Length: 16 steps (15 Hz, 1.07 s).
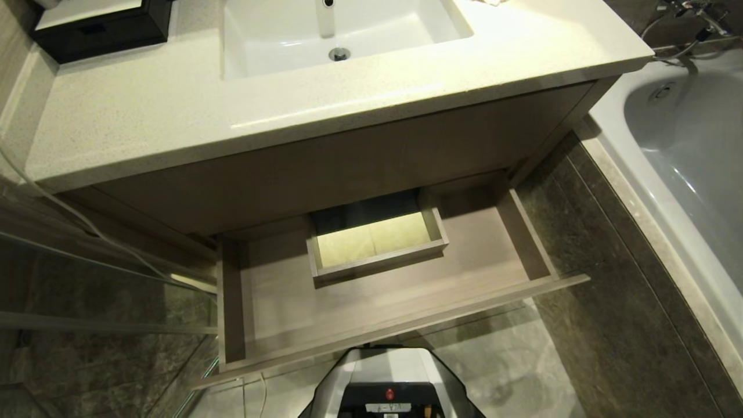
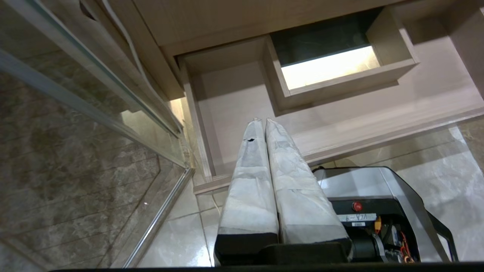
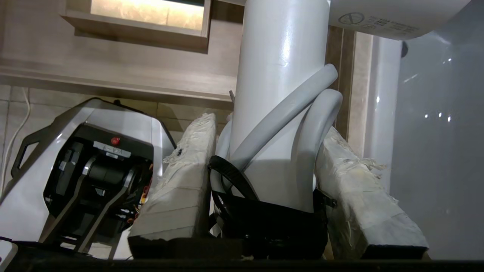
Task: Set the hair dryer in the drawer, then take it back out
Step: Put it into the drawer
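In the head view the drawer [image 1: 273, 302] stands pulled out across the middle of the frame, a wide shallow tray of pale wood grain with thin straight walls. Its flat floor is bare. A boxed rectangular cut-out [image 1: 377, 244] sits at the centre back, lit from below. Above it, across the upper half, runs the speckled stone table [image 1: 145, 116] with a white sink [image 1: 348, 29] sunk in it. A white bathtub [image 1: 685, 145] curves down the right edge, with dark stone floor between it and the drawer. A glass panel [image 1: 87, 273] closes the left side. Neither arm shows here.

In the left wrist view the left tool [image 2: 261, 121] points at the lower-left part of the drawer, its two cloth-wrapped fingers [image 2: 249, 181] pressed together and empty.

In the right wrist view the right tool [image 3: 264, 124] grips the hair dryer [image 3: 280, 75], its smooth white round handle upright between the wrapped fingers, the grey cord [image 3: 302, 109] looped against it under a black tie. The drawer front lies at upper left, the tub at right.
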### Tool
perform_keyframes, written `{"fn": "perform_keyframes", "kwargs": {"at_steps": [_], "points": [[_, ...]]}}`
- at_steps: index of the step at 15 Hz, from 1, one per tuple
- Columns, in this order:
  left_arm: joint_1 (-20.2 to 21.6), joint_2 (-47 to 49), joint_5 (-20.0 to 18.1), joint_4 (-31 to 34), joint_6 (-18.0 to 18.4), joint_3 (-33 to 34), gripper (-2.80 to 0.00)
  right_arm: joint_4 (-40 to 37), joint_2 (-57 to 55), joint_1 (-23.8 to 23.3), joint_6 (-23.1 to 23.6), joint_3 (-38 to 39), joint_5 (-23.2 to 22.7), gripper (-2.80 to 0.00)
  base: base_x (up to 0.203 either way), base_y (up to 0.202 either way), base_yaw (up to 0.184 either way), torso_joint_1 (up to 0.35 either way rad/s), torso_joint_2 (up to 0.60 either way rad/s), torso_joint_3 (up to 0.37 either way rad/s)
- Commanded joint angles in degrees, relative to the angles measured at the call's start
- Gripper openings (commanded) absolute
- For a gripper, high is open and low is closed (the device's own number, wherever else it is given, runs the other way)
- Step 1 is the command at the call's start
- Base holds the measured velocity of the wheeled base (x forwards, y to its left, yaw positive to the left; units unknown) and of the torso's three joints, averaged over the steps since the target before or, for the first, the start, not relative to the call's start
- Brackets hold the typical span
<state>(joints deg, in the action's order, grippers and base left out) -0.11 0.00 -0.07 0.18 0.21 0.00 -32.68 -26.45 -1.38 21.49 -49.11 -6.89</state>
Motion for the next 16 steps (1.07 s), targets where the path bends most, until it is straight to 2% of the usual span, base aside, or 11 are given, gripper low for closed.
{"fn": "perform_keyframes", "kwargs": {"at_steps": [1,16], "points": [[0.0,0.0,0.0,0.0,0.0,0.0,-2.8,0.3,0.2,0.1,0.1,0.3,-0.1,-2.8,0.0,0.0,0.0,-0.169,0.31,0.112],[0.0,0.0,0.0,0.0,0.0,0.0,-2.8,0.5,1.3,0.0,0.2,2.2,-0.1,-2.8,0.0,0.0,0.0,-0.192,0.34,0.143]]}}
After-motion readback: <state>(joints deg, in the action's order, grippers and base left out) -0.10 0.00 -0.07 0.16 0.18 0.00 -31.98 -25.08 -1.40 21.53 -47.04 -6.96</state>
